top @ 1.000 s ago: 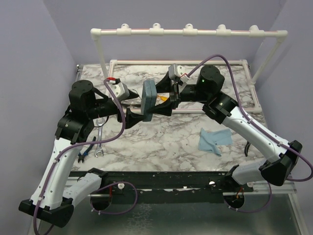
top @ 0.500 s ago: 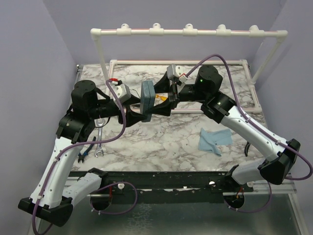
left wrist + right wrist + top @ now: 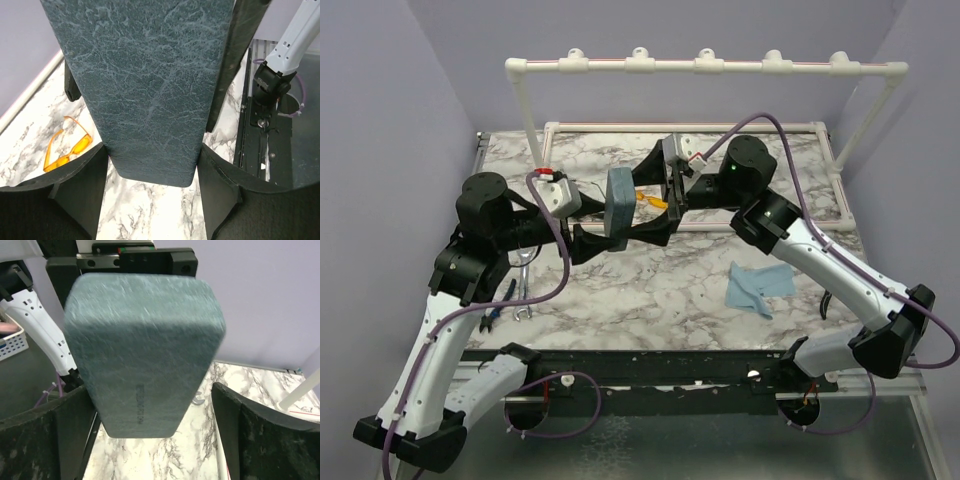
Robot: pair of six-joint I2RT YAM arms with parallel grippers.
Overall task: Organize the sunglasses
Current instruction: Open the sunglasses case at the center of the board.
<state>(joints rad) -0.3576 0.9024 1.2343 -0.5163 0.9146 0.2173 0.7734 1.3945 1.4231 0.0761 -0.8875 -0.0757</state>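
Observation:
A grey-blue rectangular case hangs upright above the middle of the table. My left gripper is shut on it from the left; in the left wrist view both fingers press the sides of the case. My right gripper faces it from the right and stands open. In the right wrist view its right finger stands clear of the case. The yellow-orange sunglasses lie unfolded on the marble below, partly hidden behind the right gripper in the top view.
Wrenches and blue-handled pliers lie on the table at the left. A blue cloth lies at the right. A white pipe rack spans the back, with a white frame on the table below it.
My left gripper closed on the case, then my right gripper's jaws opened off it. The case shifted slightly left with the left arm.

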